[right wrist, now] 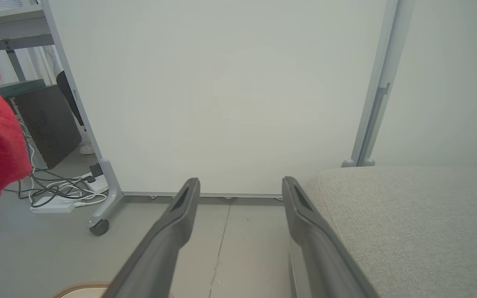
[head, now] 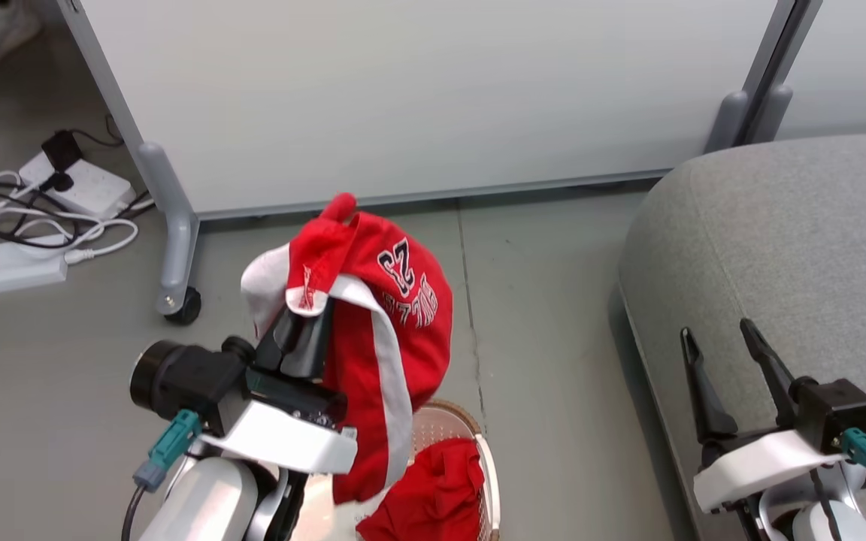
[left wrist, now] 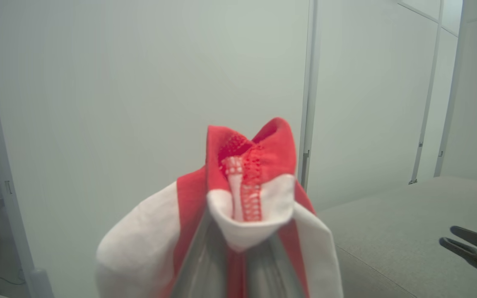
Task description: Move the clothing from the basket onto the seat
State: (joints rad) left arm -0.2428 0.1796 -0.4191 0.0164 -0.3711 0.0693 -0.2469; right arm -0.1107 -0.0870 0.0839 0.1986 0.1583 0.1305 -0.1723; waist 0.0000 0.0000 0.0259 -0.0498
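Item one: the jersey is being held aloft by the left gripper. Its fingers are clamped on a bunched fold at the white trim, and in the left wrist view the fabric is being seen gathered over both fingertips. The garment is being suspended above the floor. Its lower end is hanging down across the rim of the basket; whether contact is being made there cannot be told.

Item two: a plain red piece is being observed crumpled inside the basket, against the wall on the side nearest the seat.

Item three: the right gripper is being held released, fingers spread with nothing between them, at the seat's edge nearest the basket.

Progress: no clothing is being seen on the visible part of the seat, so nothing is judged delivered. The first garment is judged clear of the basket but not yet carried across to the seat and let go. The plain piece is judged untouched. Whether more is lying deeper in the basket cannot be told, since much of it is being hidden by the arm.
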